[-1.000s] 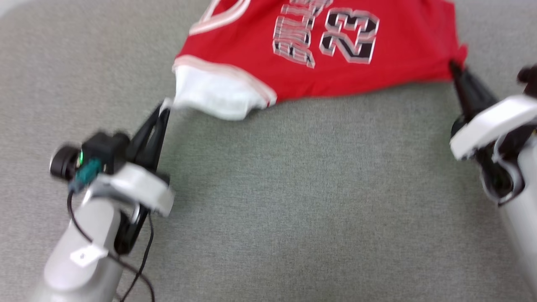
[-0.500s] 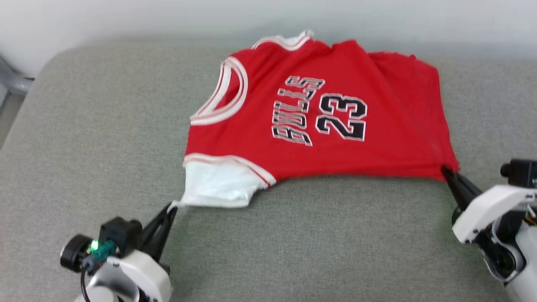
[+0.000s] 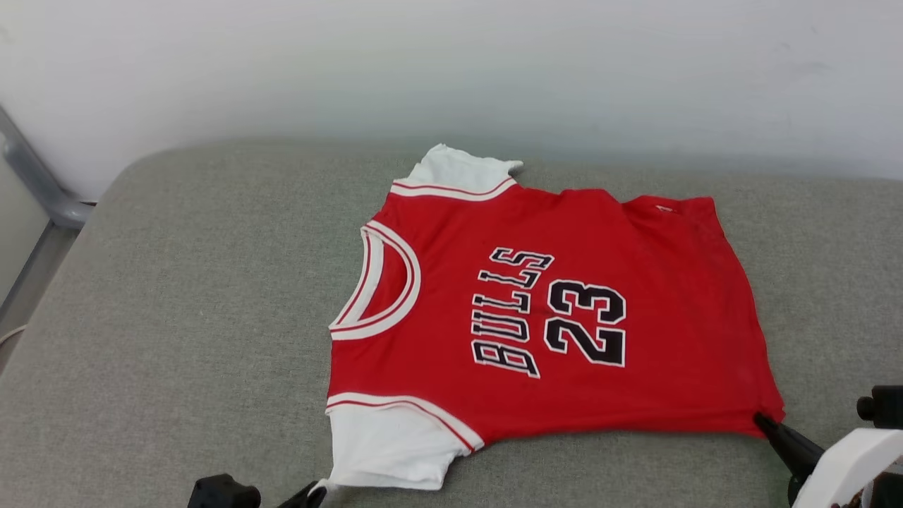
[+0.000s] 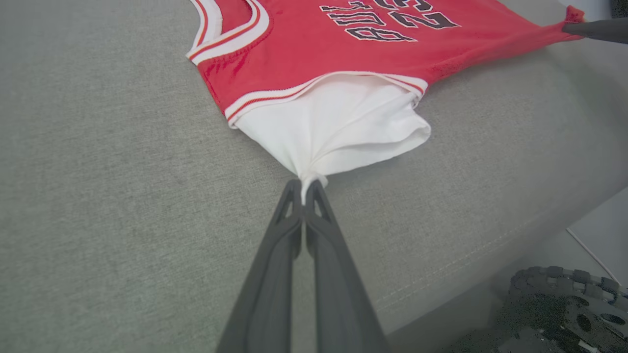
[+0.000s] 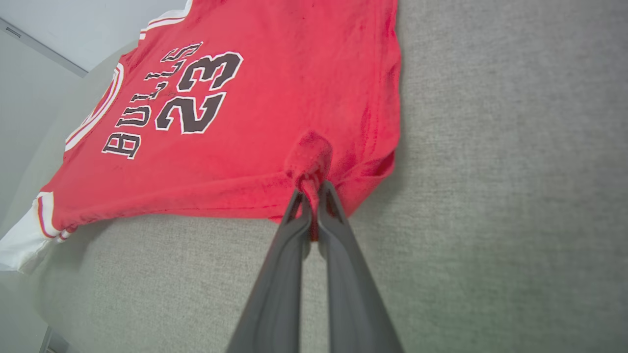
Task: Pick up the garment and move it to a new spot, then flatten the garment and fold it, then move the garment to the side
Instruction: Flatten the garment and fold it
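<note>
A red jersey T-shirt (image 3: 550,317) lies front up and mostly flat on a grey upholstered cushion (image 3: 176,317), a little right of the middle and closer to the pale wall (image 3: 451,70) at the far side than to the near edge. Its striped collar (image 3: 381,282) faces left and its hem runs down the right side, so the black-and-white lettering "BULLS 23" (image 3: 550,314) reads sideways. One white sleeve (image 3: 455,169) points to the far side and the other white sleeve (image 3: 388,444) to the near side. The left claw (image 4: 304,189) has its two dark fingers pressed together on the tip of the near sleeve, and the white cloth gathers into a tight point between the fingertips and fans out behind them. The right claw (image 5: 314,196) is likewise clamped, on the near right corner of the hem (image 5: 309,157), where a small wad of red cloth bunches up just above the fingertips. From the near armpit to the right grip the near edge of the shirt runs in a nearly straight line. A grey metal tube (image 3: 35,183) slants along the far left edge beside the cushion.
</note>
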Controlling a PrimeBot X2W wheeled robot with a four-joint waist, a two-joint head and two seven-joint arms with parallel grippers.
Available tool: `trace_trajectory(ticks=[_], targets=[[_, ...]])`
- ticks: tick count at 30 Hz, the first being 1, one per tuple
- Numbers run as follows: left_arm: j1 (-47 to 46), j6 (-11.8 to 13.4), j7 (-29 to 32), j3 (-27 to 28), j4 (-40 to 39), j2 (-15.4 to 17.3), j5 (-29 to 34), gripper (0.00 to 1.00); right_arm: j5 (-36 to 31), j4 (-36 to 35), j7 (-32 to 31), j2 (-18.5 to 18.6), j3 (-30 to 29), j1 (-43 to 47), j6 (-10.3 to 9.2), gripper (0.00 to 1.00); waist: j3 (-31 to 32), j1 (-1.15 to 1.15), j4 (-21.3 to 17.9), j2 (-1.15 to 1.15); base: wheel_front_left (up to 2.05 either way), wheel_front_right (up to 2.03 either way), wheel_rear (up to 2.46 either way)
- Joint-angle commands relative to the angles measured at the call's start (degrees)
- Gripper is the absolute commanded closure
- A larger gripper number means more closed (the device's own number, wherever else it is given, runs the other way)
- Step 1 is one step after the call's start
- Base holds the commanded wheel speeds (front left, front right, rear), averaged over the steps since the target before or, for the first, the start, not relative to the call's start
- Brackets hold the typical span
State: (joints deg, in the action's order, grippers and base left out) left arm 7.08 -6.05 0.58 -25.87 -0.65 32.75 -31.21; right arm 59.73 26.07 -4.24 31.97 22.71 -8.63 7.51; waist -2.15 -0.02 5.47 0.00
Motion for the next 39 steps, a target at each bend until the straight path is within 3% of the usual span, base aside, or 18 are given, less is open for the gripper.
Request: trace_trajectory(ticks=[1,8,15,28,39], targets=[[1.3,-0.1,0.6,-0.1,-1.1,0.6,-1.2,1.00,0.9,-1.2,-0.8,0.9,0.0,1.7,-0.05,1.00,1.0,0.02,-0.1,0.00,0.00,0.00,0.00],[8.4,-0.8,5.0,-0.6,-7.3,5.9,-7.0,1.00,5.4,-8.2,-5.3,4.4,-1.7,10.4,-0.05,1.00,3.1,0.02,-0.1,0.00,0.00,0.00,0.00],[6.7,-0.2,3.6,1.5,-11.3,7.0,-7.2,1.00,5.6,-13.9,-7.0,5.4,-5.6,14.1,-0.05,1.00,2.8,0.02,-0.9,0.00,0.00,0.00,0.00],[-7.6,-0.4,3.3,3.4,-9.0,5.3,-5.3,1.00,2.1,-19.8,-14.0,2.2,-11.8,8.9,-0.05,1.00,-3.3,0.02,-2.8,0.00,0.00,0.00,0.00],[-19.8,-1.2,3.7,1.1,-0.9,4.4,-4.9,1.00,-4.4,-17.1,-18.8,-3.5,-16.1,1.4,-0.05,1.00,-9.1,0.02,-3.7,0.00,0.00,0.00,0.00]])
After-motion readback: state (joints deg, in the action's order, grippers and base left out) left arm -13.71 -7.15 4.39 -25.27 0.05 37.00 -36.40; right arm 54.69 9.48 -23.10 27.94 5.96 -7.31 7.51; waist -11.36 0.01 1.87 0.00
